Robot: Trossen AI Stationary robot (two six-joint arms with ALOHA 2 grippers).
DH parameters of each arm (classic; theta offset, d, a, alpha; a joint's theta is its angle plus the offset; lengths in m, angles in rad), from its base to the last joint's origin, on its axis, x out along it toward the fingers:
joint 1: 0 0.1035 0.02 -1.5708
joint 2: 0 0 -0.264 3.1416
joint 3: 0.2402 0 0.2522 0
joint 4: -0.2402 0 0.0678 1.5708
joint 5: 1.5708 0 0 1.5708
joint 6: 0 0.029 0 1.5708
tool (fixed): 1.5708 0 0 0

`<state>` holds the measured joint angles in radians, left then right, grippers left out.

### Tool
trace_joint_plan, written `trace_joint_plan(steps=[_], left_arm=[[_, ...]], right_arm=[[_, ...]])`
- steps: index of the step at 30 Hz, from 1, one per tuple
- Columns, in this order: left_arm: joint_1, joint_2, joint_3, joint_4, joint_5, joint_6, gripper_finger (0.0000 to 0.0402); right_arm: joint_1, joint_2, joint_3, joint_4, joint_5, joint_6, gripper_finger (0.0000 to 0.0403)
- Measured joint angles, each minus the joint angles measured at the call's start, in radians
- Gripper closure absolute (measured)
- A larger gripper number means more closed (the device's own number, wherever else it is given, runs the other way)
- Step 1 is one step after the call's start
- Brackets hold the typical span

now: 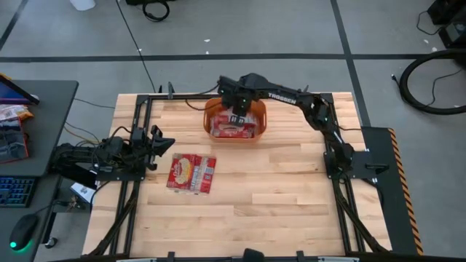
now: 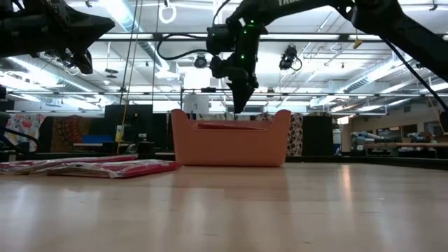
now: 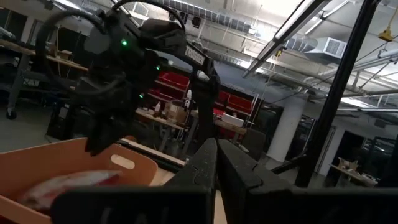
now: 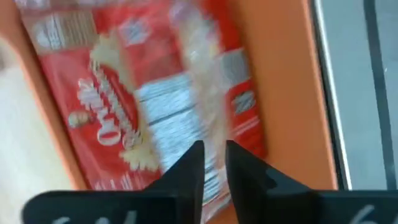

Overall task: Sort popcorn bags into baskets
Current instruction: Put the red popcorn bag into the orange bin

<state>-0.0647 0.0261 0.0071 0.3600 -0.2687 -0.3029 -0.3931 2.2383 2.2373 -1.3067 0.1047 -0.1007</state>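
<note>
On the pale wooden slatted surface (image 1: 277, 196), a small stack of flat red popcorn bags with white label panels (image 1: 191, 173) lay nearer the camera than the orange plastic rectangular basket with rounded corners (image 1: 256, 133), off toward the left arm's side of it and well apart from it. In the low view the same bags (image 2: 105, 167) sat flat on the wood, beside the basket (image 2: 229, 145) and clear of its wall.

The left arm waited at the surface's left edge, away from the basket, its pincer (image 1: 159, 142) pointing roughly level out over the surface. The left wrist view showed that pincer (image 3: 216, 167) with its two dark fingers pressed close together and nothing between them, the basket (image 3: 74, 163) and a red packet (image 3: 65, 186) inside it ahead.

Farther back, the right arm reached across the far edge of the surface and hung directly over the basket. Its pincer (image 2: 239, 94) pointed straight down above the basket's rim. In the right wrist view the pincer (image 4: 214, 163) showed only a narrow gap between its fingers, holding nothing, just above a red popcorn bag printed with white lettering and a grey label panel (image 4: 146, 99) that lay on the floor of the orange basket (image 4: 283, 93). The high view showed red bags (image 1: 234, 129) resting inside the basket under that arm.
</note>
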Motion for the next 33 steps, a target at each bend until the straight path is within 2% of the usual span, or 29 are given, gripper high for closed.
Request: trace_joint_plan(steps=[4,10,12,17,20,24,29,33], left_arm=[[0.000,0.000,0.000,-0.026,0.000,0.009,0.0384],[-0.001,0.000,0.000,-0.068,0.004,0.006,0.0384],[-0.001,0.000,0.000,-0.088,0.044,0.000,0.0384],[-0.020,0.032,0.000,-0.097,0.227,-0.036,0.0384],[-0.054,0.071,0.000,-0.097,0.231,-0.057,0.0384],[-0.103,0.140,0.000,-0.079,0.131,-0.105,0.0384],[-0.152,0.245,0.000,0.014,-0.015,-0.107,0.0384],[-0.169,0.325,0.000,0.165,-0.035,-0.049,0.0384]], right_arm=[[0.027,-0.026,0.005,-0.044,0.035,-0.003,0.0315],[0.104,-0.076,0.007,-0.014,0.085,-0.003,0.0314],[0.135,-0.085,0.007,-0.011,0.086,0.002,0.0315],[0.217,-0.086,-0.021,0.010,0.120,0.012,0.0315],[0.267,-0.092,-0.074,0.028,0.154,0.029,0.0315],[0.320,-0.155,-0.220,0.122,0.187,0.060,0.0315],[0.386,-0.321,-0.531,0.356,0.186,0.124,0.0315],[0.464,-0.466,-0.792,0.569,0.185,0.174,0.0315]])
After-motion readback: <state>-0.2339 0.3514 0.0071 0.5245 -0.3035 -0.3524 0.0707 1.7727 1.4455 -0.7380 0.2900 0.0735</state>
